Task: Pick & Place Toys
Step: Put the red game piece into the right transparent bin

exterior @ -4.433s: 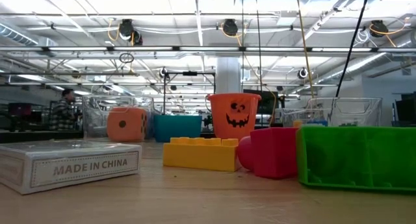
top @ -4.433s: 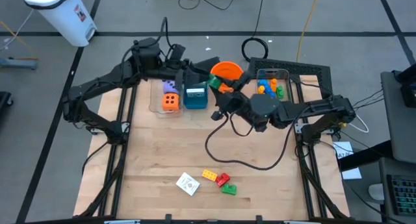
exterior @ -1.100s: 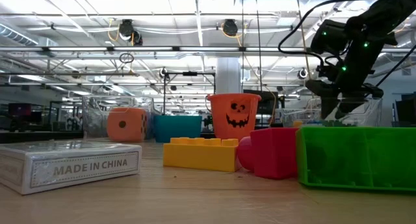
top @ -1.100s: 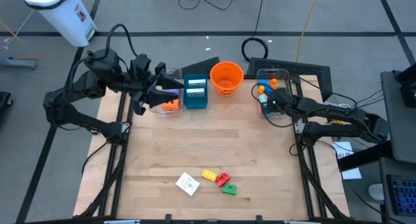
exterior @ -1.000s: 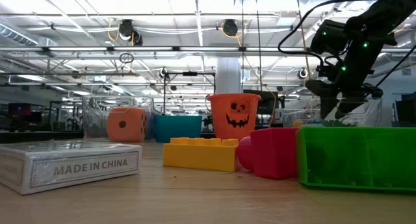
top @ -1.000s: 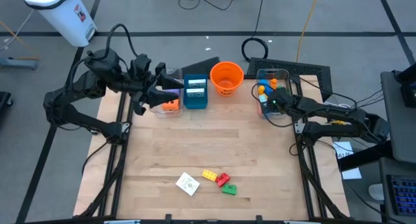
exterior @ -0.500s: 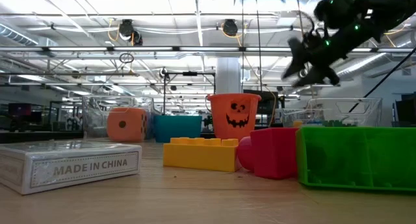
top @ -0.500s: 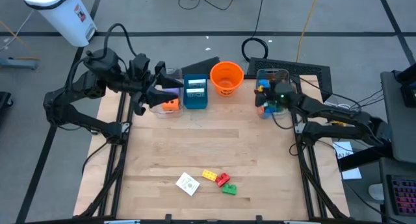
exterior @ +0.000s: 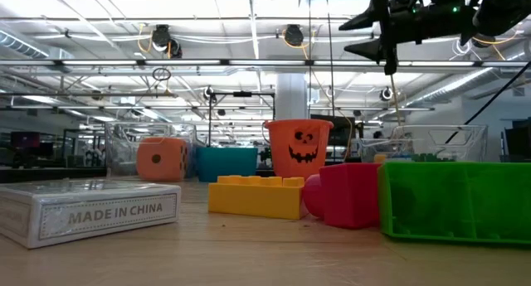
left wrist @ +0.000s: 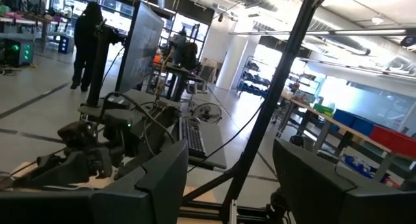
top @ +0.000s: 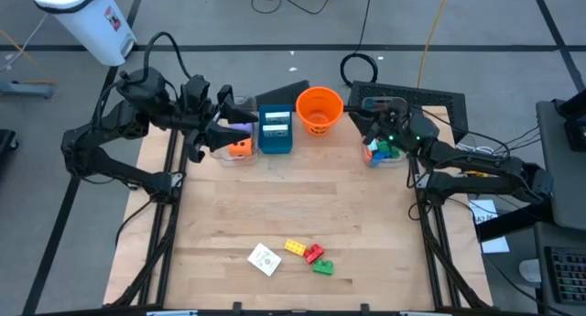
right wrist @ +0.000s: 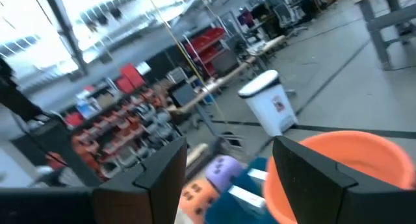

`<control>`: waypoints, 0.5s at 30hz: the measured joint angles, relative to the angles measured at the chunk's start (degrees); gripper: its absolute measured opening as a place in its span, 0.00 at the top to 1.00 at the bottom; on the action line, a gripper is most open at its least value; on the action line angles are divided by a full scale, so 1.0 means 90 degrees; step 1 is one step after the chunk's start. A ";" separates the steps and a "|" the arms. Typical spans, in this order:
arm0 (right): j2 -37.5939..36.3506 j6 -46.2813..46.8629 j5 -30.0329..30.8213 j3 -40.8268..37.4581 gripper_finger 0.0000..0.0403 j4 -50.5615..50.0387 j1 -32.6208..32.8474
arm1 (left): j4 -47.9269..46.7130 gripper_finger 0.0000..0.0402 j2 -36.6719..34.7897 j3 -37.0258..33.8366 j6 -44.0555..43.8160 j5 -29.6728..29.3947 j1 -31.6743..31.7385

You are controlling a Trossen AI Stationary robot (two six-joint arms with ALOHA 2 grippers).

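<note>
Near the front edge of the pale wooden tabletop (top: 293, 215) lie four loose toys in a row: a flat white card box (top: 264, 259), a small yellow plastic brick (top: 295, 246), a small red plastic brick (top: 313, 254) and a small green plastic brick (top: 322, 267). Only the low view shows the words printed on the card box's side; the face on the orange plastic bucket (exterior: 298, 149) shows in the high view too.

From above, the back row reads: a clear plastic bin (top: 231, 138) holding an orange die (top: 240, 147) and a purple die (top: 237, 129), a teal box (top: 275, 130), the bucket, and a second clear plastic bin (top: 385, 153) with several coloured bricks inside, too crowded to count.

The left gripper (top: 221, 117) hangs above the dice bin, its jaws parted with nothing between them in the left wrist view. The right gripper (top: 363, 114) is raised between the bucket and the brick bin; in the low view it sits high near the ceiling lights, jaws apart and empty. The right wrist view looks past its dark fingers (right wrist: 312, 172) at the bucket rim and both dice.

All four front toys lie well apart from both grippers. A person (left wrist: 86, 45) stands in the room in the left wrist view.
</note>
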 joint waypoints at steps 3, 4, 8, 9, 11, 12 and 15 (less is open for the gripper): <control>0.0000 0.0298 0.0000 0.0000 0.45 0.0109 0.0080 | -0.0002 0.42 0.0000 0.0000 0.0000 0.0000 0.0000; 0.0000 0.0366 0.0000 0.0000 0.45 0.0109 0.0086 | -0.0002 0.42 0.0000 0.0000 -0.0001 0.0000 0.0000; 0.0000 0.0417 0.0002 0.0000 0.45 0.0087 0.0096 | -0.0005 0.42 0.0000 0.0000 -0.0042 0.0005 0.0000; 0.0000 0.0417 0.0002 0.0000 0.45 0.0084 0.0096 | -0.0007 0.42 0.0000 0.0000 -0.0041 0.0007 0.0000; 0.0002 0.0417 0.0002 0.0000 0.45 0.0082 0.0095 | -0.0007 0.42 0.0000 0.0000 -0.0041 0.0009 0.0000; 0.0001 0.0416 0.0002 0.0000 0.45 0.0084 0.0094 | -0.0007 0.42 0.0000 0.0000 -0.0041 0.0012 0.0000; 0.0002 0.0328 0.0010 0.0000 0.45 0.0082 0.0094 | -0.0007 0.42 0.0000 0.0000 -0.0041 0.0019 0.0000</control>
